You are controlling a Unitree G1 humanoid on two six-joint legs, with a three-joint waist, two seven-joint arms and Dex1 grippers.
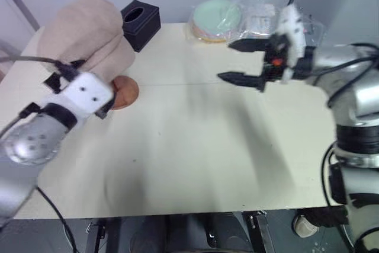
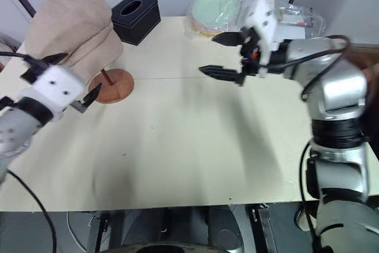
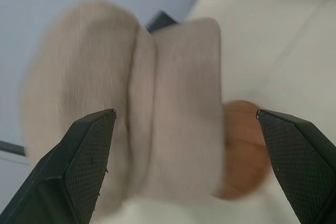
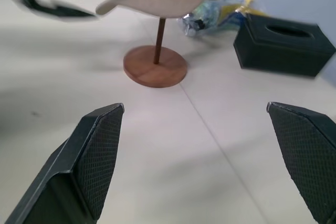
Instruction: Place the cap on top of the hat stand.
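The beige cap [image 2: 71, 25] sits on top of the reddish-brown hat stand, hiding its top disc. Below it show the thin rod [image 4: 159, 40] and the round base [image 2: 112, 85] at the table's back left. My left gripper [image 2: 83, 70] is open just in front of the cap, level with its lower edge. In the left wrist view the cap [image 3: 147, 119] lies ahead between the spread fingers, and I cannot tell if they touch it. My right gripper [image 2: 207, 53] hangs open and empty over the table's middle right, pointing towards the stand.
A black tissue box [image 2: 135, 16] stands right behind the stand. Pale green plates [image 2: 216, 10] and a clear plastic bag [image 2: 296, 16] lie at the back right. The cream table [image 2: 177, 146] stretches bare between the arms.
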